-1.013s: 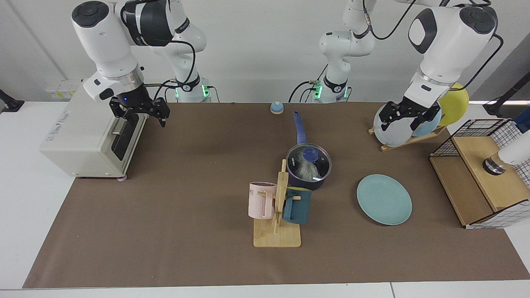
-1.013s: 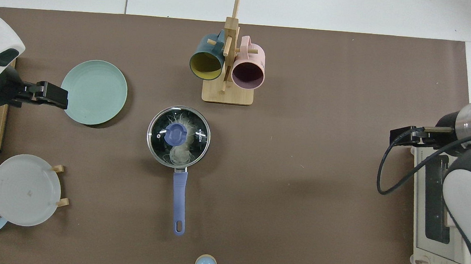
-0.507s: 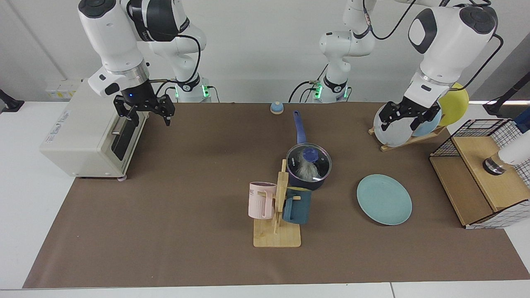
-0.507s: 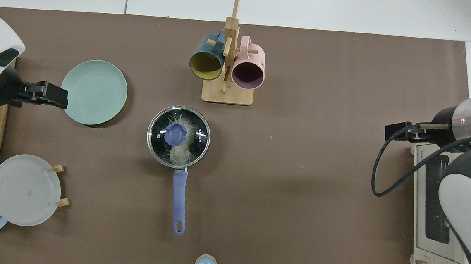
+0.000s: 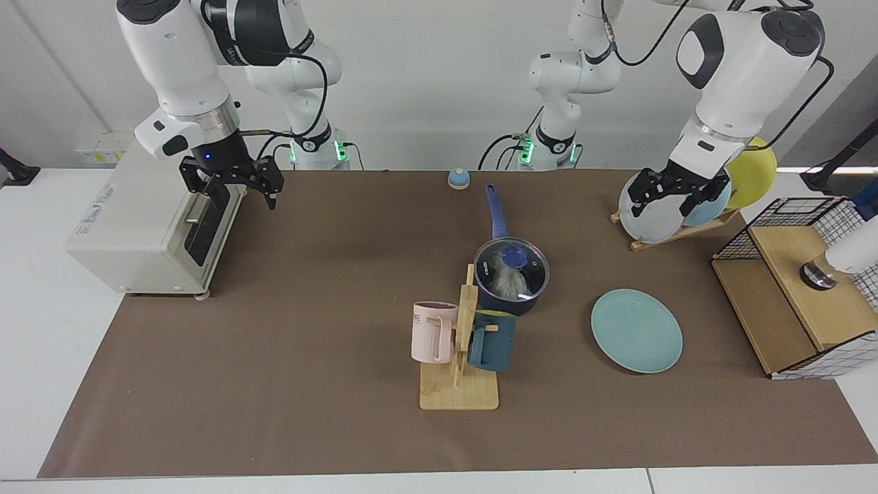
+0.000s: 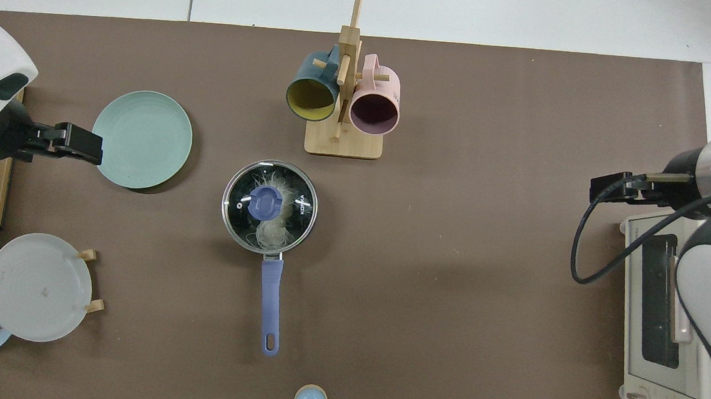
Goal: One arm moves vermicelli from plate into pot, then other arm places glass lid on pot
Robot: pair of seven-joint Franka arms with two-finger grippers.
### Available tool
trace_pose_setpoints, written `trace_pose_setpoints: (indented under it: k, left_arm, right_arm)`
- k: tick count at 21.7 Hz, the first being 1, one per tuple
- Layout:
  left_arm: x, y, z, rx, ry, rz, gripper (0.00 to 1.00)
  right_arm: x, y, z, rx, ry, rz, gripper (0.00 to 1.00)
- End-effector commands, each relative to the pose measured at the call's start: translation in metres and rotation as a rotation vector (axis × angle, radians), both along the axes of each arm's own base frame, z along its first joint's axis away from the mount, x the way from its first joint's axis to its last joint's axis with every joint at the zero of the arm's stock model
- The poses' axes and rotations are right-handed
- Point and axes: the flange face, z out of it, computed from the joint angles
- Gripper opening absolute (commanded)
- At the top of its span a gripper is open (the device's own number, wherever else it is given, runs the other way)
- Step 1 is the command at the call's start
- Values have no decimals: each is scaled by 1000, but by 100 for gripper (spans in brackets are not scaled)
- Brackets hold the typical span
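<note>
Facing view, left to right across the frame

Right pincer point(image 5: 232, 186): upper left of the frame, raised beside the toaster oven point(image 5: 147, 230); fingers spread wide, nothing between them. Well apart from the pot, so it looks parked out of the way.

Mug rack point(image 5: 461, 357): centre, low in the frame; pink mug point(image 5: 432, 332) and dark teal mug point(image 5: 492, 341) hang on it, just in front of the pot.

Pot point(image 5: 511, 277): centre of the table point(image 5: 309, 329), handle pointing toward the arm bases.

Glass lid point(image 5: 513, 269): seated flat on the pot's rim, blue knob up; appears to be closing it fully.

Vermicelli point(image 5: 509, 283): inside the pot, a pale tangle showing through the glass. Top view agrees point(image 6: 269, 231).

Plate point(image 5: 636, 330): right of the pot, flat on the table, bare.

Left pincer point(image 5: 675, 193): upper right, hanging in front of the upright plates in their rack point(image 5: 669, 206); fingers apart, holding nothing, clear of the plate below.

Judgement: both parts of the task look done; neither arm has anything left to carry.
</note>
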Motion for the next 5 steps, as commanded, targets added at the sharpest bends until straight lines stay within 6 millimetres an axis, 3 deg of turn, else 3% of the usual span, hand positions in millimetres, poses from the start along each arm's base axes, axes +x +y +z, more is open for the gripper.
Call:
trace_pose_setpoints:
  k: [1, 5]
  left_arm:
    - [-4, 1, 7, 1, -15, -7, 100]
    - [-4, 1, 6, 1, -14, -9, 100]
  right_arm:
    - [11, 2, 3, 14, 22, 2, 100]
    - [11, 1, 3, 16, 22, -2, 100]
